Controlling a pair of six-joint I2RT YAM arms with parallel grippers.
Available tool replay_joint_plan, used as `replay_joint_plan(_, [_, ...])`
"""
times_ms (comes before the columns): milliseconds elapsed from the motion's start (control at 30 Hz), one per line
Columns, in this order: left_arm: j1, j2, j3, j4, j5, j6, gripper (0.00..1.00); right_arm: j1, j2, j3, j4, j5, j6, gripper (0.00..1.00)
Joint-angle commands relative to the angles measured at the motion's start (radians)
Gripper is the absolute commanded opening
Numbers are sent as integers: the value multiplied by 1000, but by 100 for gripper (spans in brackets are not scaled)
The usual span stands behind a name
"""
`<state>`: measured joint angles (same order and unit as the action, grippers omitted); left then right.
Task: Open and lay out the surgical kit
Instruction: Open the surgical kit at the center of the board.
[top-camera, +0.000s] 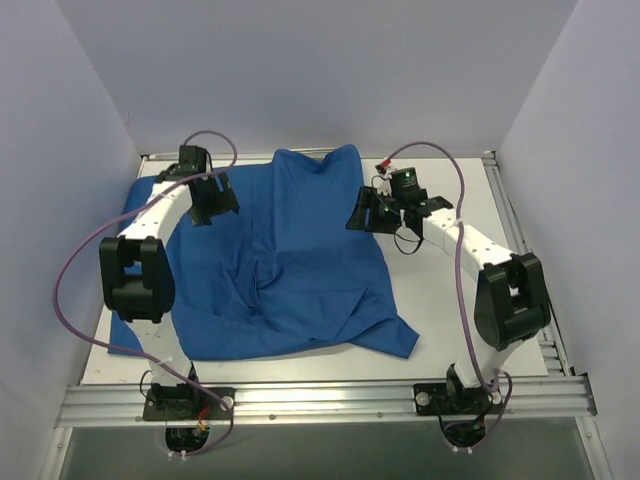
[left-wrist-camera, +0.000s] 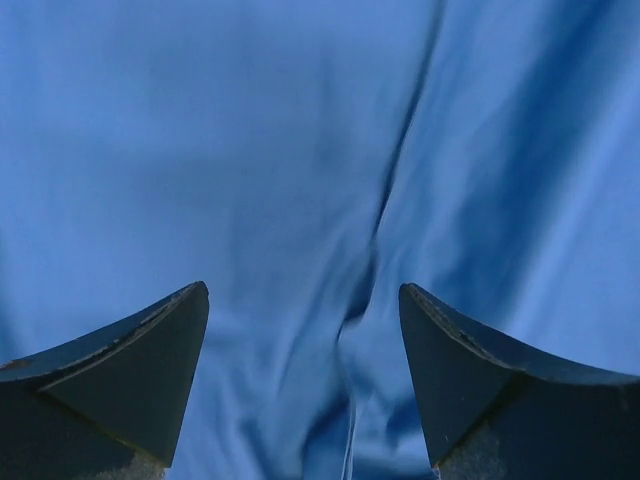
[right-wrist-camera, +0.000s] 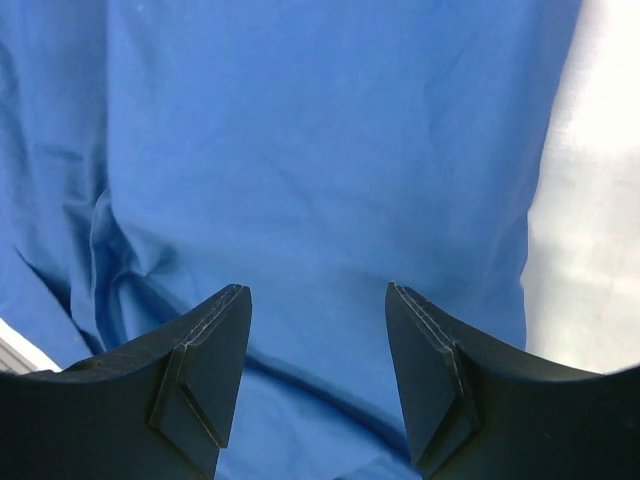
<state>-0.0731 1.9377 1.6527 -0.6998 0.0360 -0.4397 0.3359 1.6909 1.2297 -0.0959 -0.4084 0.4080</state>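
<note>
The royal-blue cloth wrap (top-camera: 280, 260) is being seen from above, lying rumpled across the middle of the white table (top-camera: 450, 330) between the two arms. Its long axis is being laid from the left side of the table toward the right, at a slight slant. A bunched peak is being pointed toward the back wall, and a loose corner is being pointed toward the near right, close to the right arm's base. The cloth's left border is being hidden under the left arm. A creased dip is being shown near the cloth's middle.

The left gripper (top-camera: 212, 200) is being held over the far left part of the cloth, and the right gripper (top-camera: 368, 212) is being held at its far right edge. From above, the gap between each pair of jaws is not being shown clearly.

That detail is being supplied by the wrist views. In the left wrist view the two dark fingers (left-wrist-camera: 130, 370) are being held spread wide, with nothing but blue fabric beyond the gap, and a long dark fold is being shown running away from the camera. In the right wrist view the fingers (right-wrist-camera: 190, 370) are likewise being held apart, pinching nothing, over smoother cloth whose edge is being shown at the right against bare white table. Whether any fingertip is touching the fabric cannot be told.
</note>
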Motion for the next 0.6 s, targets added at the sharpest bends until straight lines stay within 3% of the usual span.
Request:
replay_joint_plan(0, [-56,-141,-143,118,-64,-109,86,6,-97,-45,-1,5,9,56])
replay_joint_plan(233, [-159,-221,-448,255,-21,-191,87,14,-203,-156,18,14,25,56])
replay_joint_plan(467, [-198,-198,-524,298,-11,-209,85,18,-296,-237,4,31,35,57])
replay_joint_plan(500, [-198,-197,-525,299,-15,-212,82,18,-313,-245,-1,33,35,57])
replay_joint_plan(567, [-198,-200,-531,319,11,-212,62,18,-327,-248,-13,46,32,57])
